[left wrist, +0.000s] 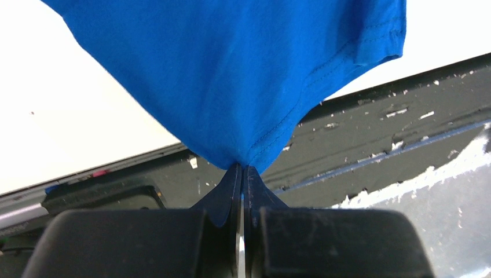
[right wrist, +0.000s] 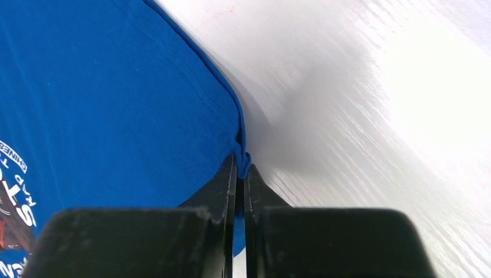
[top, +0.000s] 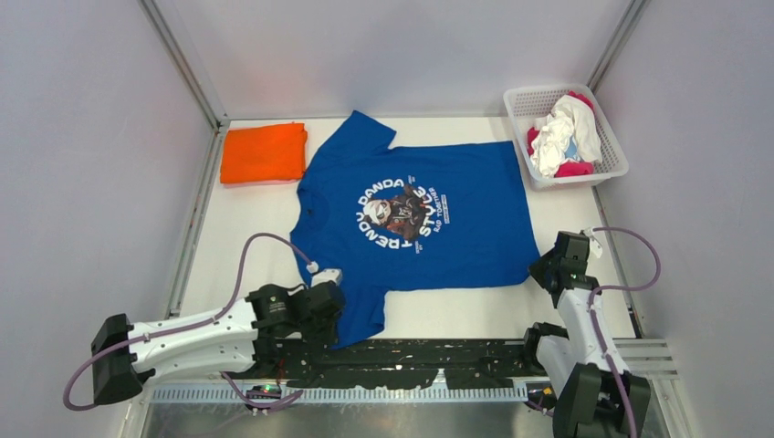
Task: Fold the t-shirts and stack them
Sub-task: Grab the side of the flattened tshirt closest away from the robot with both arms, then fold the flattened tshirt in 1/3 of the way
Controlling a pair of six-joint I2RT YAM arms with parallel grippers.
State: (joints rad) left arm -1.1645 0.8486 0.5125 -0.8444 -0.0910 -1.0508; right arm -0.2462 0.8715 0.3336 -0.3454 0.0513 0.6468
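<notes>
A royal blue t-shirt (top: 429, 219) with a round white-lettered print lies spread flat across the middle of the table, collar to the left. My left gripper (top: 339, 301) is shut on the cloth of its near sleeve (left wrist: 243, 87), which rises from the fingertips (left wrist: 234, 174). My right gripper (top: 540, 270) is shut on the shirt's near hem corner (right wrist: 242, 156) at the right. A folded bright orange t-shirt (top: 264, 153) rests at the back left. Magenta and white shirts (top: 566, 137) are bunched in the basket.
A white plastic lattice basket (top: 613, 169) stands at the back right corner. A black scuffed strip (top: 420, 356) runs along the near table edge between the arm bases. Grey walls close in the table on three sides.
</notes>
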